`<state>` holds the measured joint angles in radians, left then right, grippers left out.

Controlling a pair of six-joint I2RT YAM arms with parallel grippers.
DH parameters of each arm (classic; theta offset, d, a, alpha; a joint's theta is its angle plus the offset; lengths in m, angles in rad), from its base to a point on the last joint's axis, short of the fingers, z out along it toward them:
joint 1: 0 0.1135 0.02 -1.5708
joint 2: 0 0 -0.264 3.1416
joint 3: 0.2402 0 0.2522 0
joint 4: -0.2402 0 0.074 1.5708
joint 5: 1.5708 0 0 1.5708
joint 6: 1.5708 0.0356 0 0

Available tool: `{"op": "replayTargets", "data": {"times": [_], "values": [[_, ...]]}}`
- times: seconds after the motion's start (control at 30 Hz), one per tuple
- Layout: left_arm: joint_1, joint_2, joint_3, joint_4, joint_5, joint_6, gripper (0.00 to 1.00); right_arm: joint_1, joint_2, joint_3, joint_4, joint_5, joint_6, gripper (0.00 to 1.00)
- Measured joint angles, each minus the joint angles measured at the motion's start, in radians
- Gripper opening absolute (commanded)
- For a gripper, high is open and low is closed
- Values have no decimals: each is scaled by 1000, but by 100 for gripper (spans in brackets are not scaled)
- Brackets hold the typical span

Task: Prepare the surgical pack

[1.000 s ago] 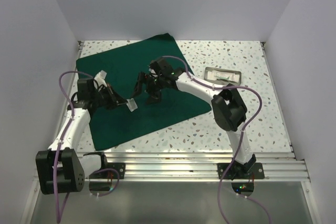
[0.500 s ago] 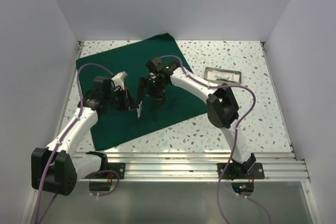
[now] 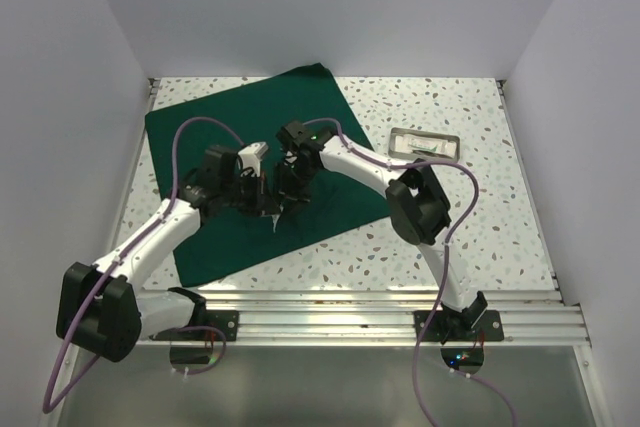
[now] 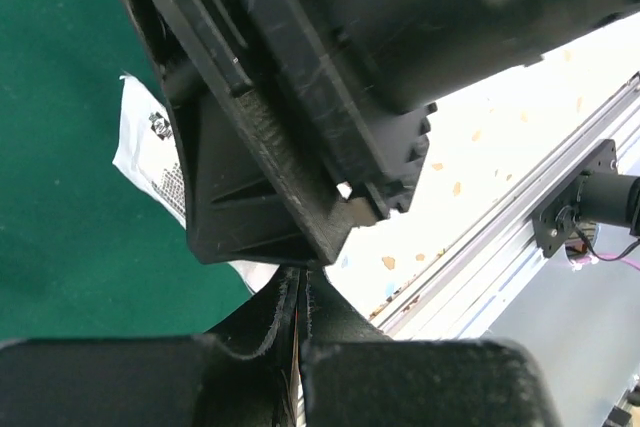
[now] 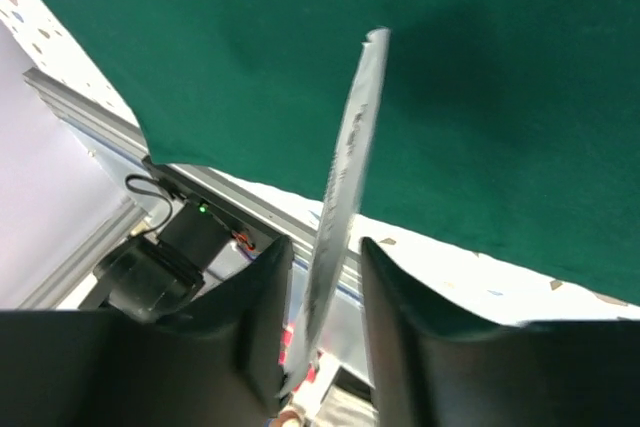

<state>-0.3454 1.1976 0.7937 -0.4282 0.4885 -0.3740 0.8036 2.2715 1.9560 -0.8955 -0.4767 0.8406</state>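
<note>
The dark green drape (image 3: 230,127) lies flat on the left half of the table. My left gripper (image 3: 268,205) is shut on a white packet (image 3: 277,215) and holds it on edge above the drape's middle, toward its near edge. My right gripper (image 3: 290,192) meets it from behind. In the right wrist view the packet (image 5: 345,177) stands edge-on between my right gripper's (image 5: 325,257) jaws, with a gap on each side. In the left wrist view my left gripper (image 4: 300,292) pinches the packet (image 4: 150,157), largely hidden behind the right gripper's black body. The steel tray (image 3: 424,144) sits to the right.
The speckled table (image 3: 470,207) runs right of the drape, with white walls on three sides. An aluminium rail (image 3: 330,307) carrying both arm bases lines the near edge. Purple cables loop over both arms.
My left arm has carried the packet right toward the middle, up to the right gripper. The right gripper's jaws have narrowed around the packet.
</note>
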Motion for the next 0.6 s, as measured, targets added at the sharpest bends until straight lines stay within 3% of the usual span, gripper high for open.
{"op": "replayTargets", "data": {"times": [0.1,0.13,0.17,0.2,0.27,0.3,0.33,0.43,0.6], "values": [[-4,3,5,-1,0,4,0,0,0,-40,17,-21,13,16],[-5,5,7,-6,0,6,9,0,0,-53,26,-37,20,5],[-7,8,7,-11,1,14,16,0,0,-64,35,-50,23,0],[-9,11,8,-10,1,22,37,1,0,-72,39,-53,27,0],[-9,13,22,-14,-4,30,52,1,0,-89,47,-65,33,0],[-9,12,33,-14,-7,30,68,0,-1,-98,52,-66,35,0],[-9,10,47,-13,-17,34,72,-1,-1,-104,56,-66,39,0],[-9,-14,80,-17,-67,27,80,-10,-11,-128,90,-62,54,0],[-6,-61,148,-23,-197,36,80,-81,-96,-201,231,2,108,0]]}}
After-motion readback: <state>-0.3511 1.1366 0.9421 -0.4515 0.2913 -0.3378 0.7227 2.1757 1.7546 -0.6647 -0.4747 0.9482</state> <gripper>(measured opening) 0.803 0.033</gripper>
